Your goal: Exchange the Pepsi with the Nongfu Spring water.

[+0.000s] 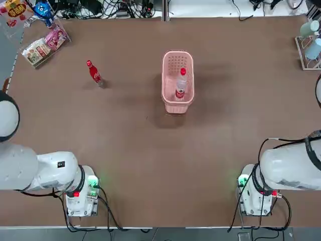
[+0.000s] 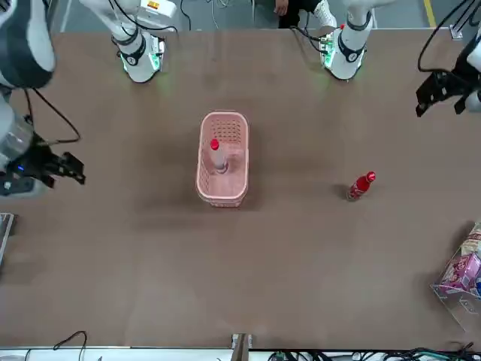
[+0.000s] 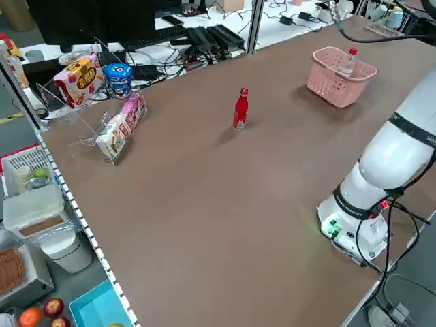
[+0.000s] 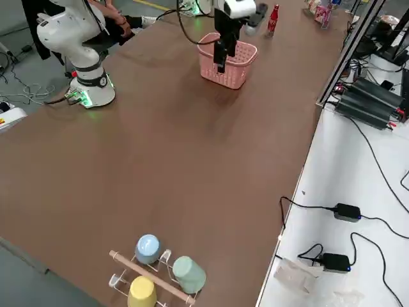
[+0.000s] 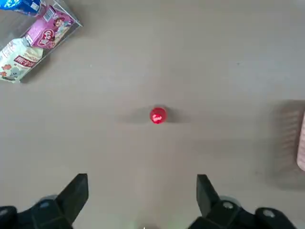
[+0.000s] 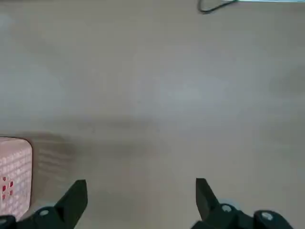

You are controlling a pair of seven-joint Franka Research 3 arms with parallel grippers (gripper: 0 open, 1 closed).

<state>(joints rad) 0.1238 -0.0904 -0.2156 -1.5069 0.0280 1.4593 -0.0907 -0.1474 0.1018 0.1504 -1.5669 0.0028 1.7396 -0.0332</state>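
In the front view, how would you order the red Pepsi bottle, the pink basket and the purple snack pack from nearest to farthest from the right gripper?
From the right gripper:
1. Pink basket, mid-table
2. Pepsi bottle, robot's left
3. Purple snack pack, far left

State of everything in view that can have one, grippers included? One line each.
Nongfu Spring bottle: upright in the basket, cap on
Pepsi bottle: upright on bare table, cap on
Pink basket: upright, open-topped, holding the Nongfu Spring bottle
Left gripper: fingers open, holding nothing, raised over the table on the Pepsi's side
Right gripper: fingers open, holding nothing, raised over the table on the basket's other side
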